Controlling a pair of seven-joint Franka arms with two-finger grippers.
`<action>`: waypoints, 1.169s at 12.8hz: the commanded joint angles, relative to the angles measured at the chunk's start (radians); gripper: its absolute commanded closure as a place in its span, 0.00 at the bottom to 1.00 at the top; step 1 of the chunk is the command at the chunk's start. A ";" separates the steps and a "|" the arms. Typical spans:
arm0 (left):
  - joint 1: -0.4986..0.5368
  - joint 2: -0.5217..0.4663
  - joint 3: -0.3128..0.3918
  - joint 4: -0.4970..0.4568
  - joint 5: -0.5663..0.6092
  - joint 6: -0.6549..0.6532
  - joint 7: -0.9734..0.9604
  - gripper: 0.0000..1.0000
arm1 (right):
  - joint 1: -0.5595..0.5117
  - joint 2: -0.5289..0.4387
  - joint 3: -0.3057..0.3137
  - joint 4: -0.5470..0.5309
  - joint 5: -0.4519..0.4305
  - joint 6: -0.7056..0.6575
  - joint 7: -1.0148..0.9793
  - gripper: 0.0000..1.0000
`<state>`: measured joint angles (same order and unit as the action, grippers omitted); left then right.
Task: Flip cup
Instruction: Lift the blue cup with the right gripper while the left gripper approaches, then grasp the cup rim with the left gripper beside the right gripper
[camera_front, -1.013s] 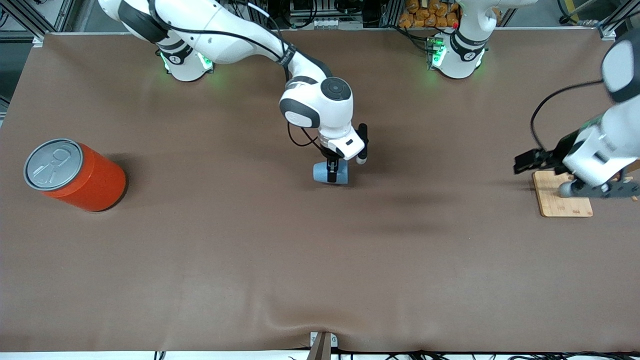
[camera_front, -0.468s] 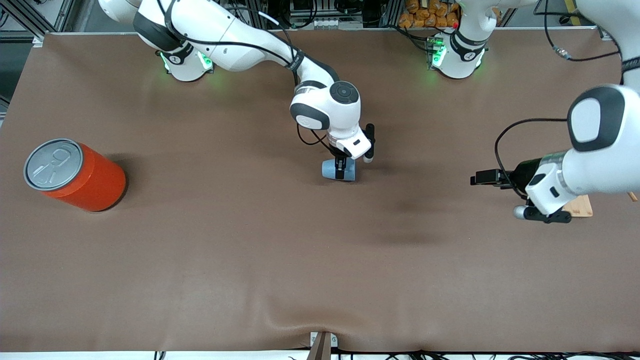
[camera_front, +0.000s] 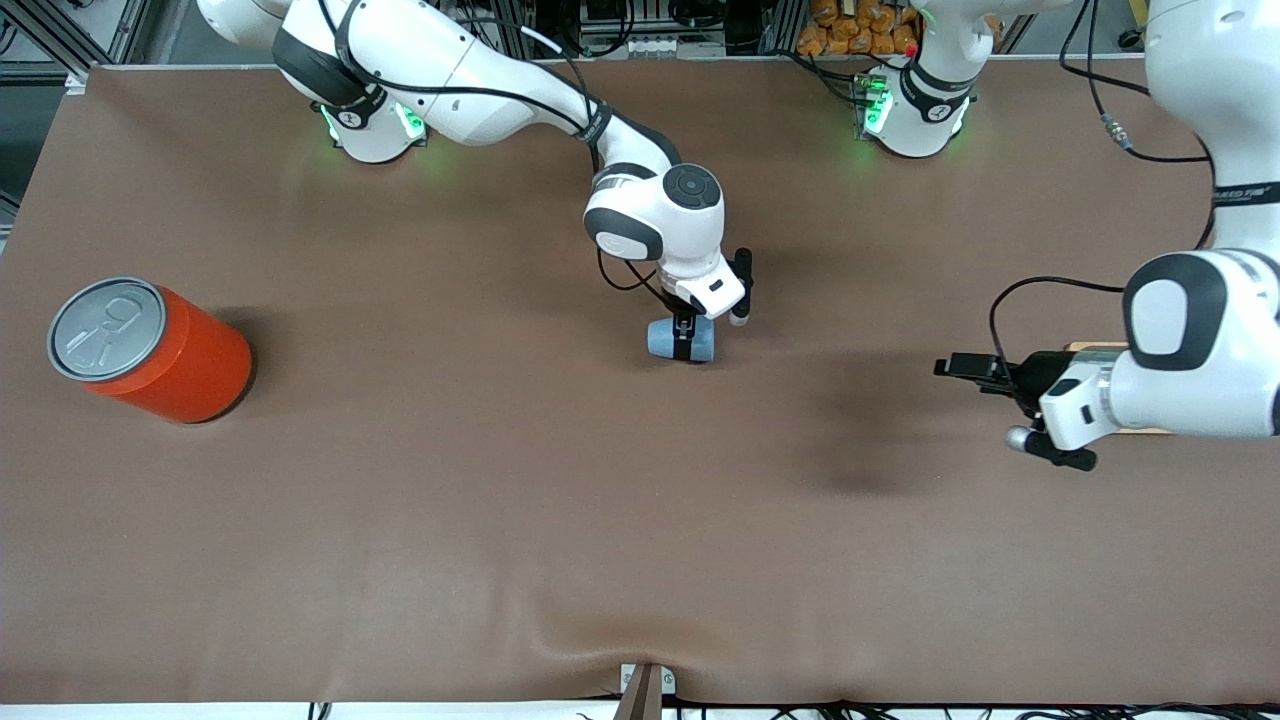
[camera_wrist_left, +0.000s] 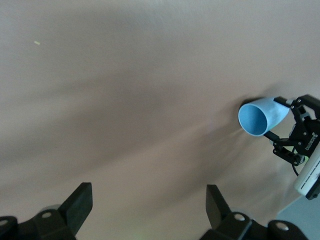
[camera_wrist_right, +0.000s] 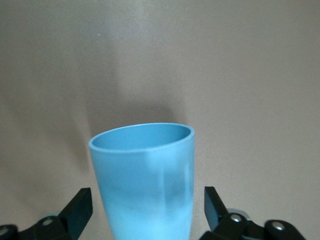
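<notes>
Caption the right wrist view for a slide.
Small light blue tapered plastic cup between the right hand's open fingers, over the brown table.

Orange can (camera_front: 165, 355) with a grey pull-tab lid (camera_front: 106, 329) sits at middle left of the front view, tilted, casting a shadow to its right. Brown table cover (camera_front: 500, 520) fills the frame, wrinkled near the bottom centre. A sliver of wooden board (camera_front: 1095, 347) shows at middle right, mostly hidden.
</notes>
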<state>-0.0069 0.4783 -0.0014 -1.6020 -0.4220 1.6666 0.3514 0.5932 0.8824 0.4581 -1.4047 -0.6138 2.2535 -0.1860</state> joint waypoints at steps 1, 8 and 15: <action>-0.007 -0.010 -0.028 -0.076 -0.079 -0.010 -0.003 0.00 | 0.000 0.010 -0.002 0.032 -0.023 -0.017 0.028 0.00; -0.047 -0.041 -0.173 -0.292 -0.213 0.233 -0.061 0.00 | -0.145 -0.065 0.238 0.032 -0.014 -0.285 0.017 0.00; -0.226 0.020 -0.198 -0.332 -0.334 0.494 -0.190 0.00 | -0.611 -0.074 0.664 0.033 -0.058 -0.590 0.022 0.00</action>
<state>-0.1572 0.4847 -0.2025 -1.9251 -0.7333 2.0813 0.2365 0.1040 0.8069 1.0326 -1.3453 -0.6347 1.7019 -0.1789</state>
